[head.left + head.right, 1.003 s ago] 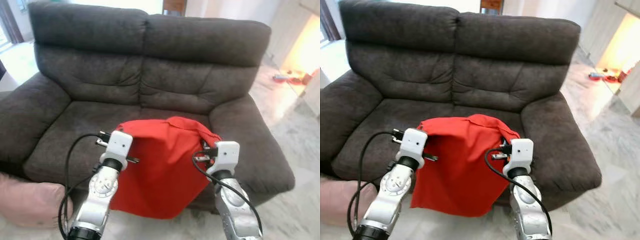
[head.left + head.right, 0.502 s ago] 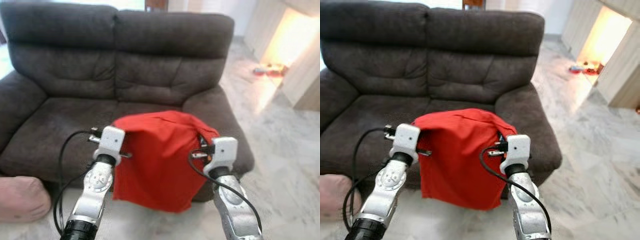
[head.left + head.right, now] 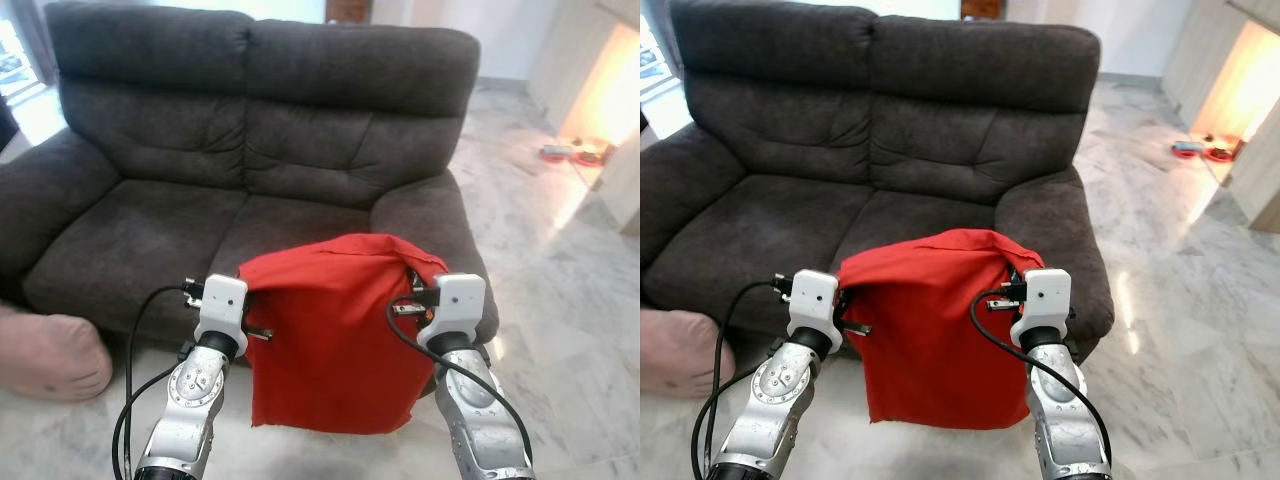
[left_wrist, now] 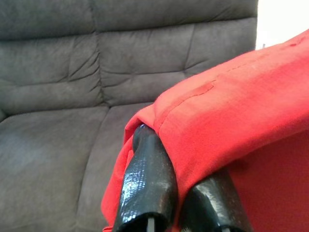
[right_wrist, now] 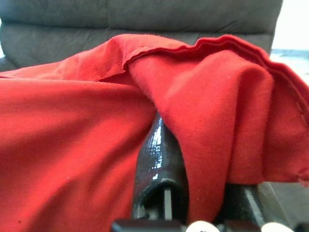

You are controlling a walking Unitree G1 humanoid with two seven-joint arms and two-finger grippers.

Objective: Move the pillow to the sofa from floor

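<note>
Still clamped in both end effectors (image 3: pixel 258 300) (image 3: pixel 410 290), red cloth (image 3: pixel 335 345) hangs, sofa (image 3: pixel 150 230) farther off

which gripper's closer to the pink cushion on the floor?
Left. The left gripper grips the red cloth nearest the pink cushion; the right gripper holds the cloth's far edge.

Dark grey sofa (image 3: pixel 250 150), pale marble floor (image 3: pixel 570 290)
</note>
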